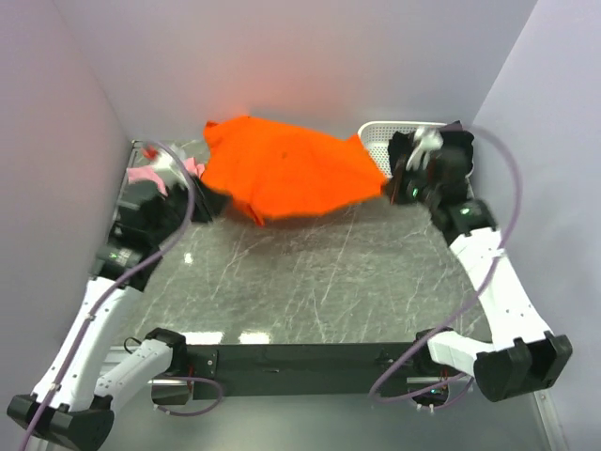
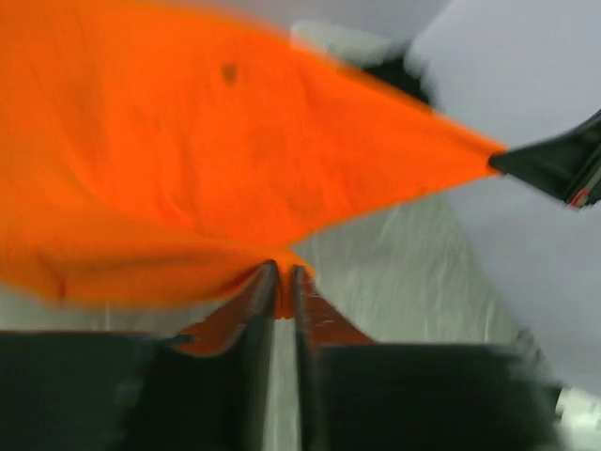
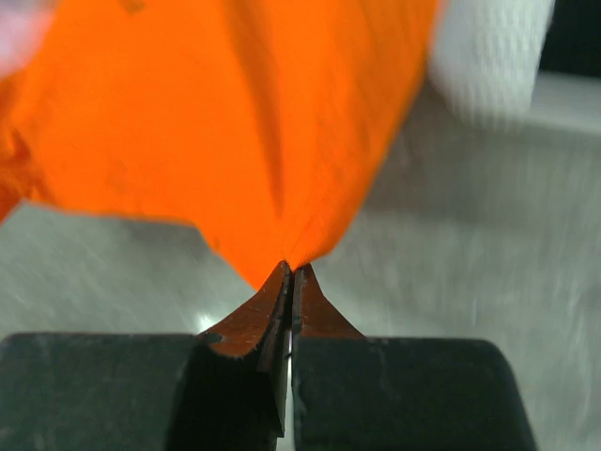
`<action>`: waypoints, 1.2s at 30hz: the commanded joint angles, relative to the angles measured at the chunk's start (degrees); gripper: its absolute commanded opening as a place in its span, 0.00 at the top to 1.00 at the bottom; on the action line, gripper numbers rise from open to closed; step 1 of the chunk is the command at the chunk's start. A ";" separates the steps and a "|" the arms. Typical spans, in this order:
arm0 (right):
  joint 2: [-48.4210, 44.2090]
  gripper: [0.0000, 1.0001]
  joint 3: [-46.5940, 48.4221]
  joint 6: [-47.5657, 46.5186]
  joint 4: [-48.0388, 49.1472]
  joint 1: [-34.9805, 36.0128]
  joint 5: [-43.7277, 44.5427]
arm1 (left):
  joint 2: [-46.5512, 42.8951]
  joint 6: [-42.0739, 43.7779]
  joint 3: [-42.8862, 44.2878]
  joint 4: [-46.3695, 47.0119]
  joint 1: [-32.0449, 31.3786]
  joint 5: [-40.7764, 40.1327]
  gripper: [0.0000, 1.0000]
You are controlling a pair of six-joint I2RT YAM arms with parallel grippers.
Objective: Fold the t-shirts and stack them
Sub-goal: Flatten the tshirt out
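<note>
Aloft, orange t-shirt [image 1: 282, 174], long axis left-right, corners nipped by left end effector [image 2: 284, 279] and right end effector [image 3: 289, 272].

An orange t-shirt [image 1: 286, 174] hangs stretched between the left gripper [image 1: 203, 203] and right gripper [image 1: 392, 186] above the grey marbled tabletop [image 1: 310, 282].

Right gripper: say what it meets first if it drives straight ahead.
The orange shirt: the right gripper pinches its edge, and the cloth spreads right ahead of the jaws. What lies behind is hidden.
</note>
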 commanded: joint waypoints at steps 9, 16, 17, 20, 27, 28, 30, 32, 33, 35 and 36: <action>-14.00 0.31 -21.93 5.05 -8.68 0.84 7.14 | -17.18 -5.14 -8.38 -21.69 -3.81 -11.26 0.01; -10.76 0.30 -17.35 4.87 -7.54 0.84 6.09 | -8.48 -6.09 -11.96 -8.09 -3.81 -4.86 0.01; -9.54 0.30 -17.79 5.13 -6.14 0.93 5.13 | -7.34 -6.44 -13.28 -6.15 -3.90 -4.42 0.01; -6.29 0.30 -21.13 5.83 -1.84 0.93 3.28 | -2.15 -6.97 -18.28 -0.17 -3.98 -3.27 0.01; 3.82 0.31 -26.85 7.77 6.26 2.77 0.29 | 5.58 -9.86 -28.30 8.89 -8.19 -6.25 0.01; 4.88 0.31 -27.20 8.29 6.88 3.03 0.29 | 6.29 -10.22 -29.19 9.85 -8.55 -6.00 0.01; 8.13 0.31 -27.73 9.09 9.25 4.08 -0.24 | 7.78 -12.06 -32.34 13.10 -10.39 -6.08 0.01; 11.80 0.31 -27.73 10.32 11.70 4.62 -0.68 | 8.75 -13.12 -34.20 16.35 -12.85 -7.65 0.01; 13.14 0.32 -27.55 10.84 12.41 4.88 -0.85 | 9.80 -13.91 -35.86 17.67 -13.73 -8.45 0.01; 17.18 0.32 -27.11 11.99 15.12 5.14 -2.08 | 10.95 -14.62 -37.63 21.44 -15.58 -9.16 0.01; 18.58 0.33 -26.94 12.34 15.93 5.15 -2.61 | 12.52 -14.97 -39.20 24.60 -15.93 -9.25 0.01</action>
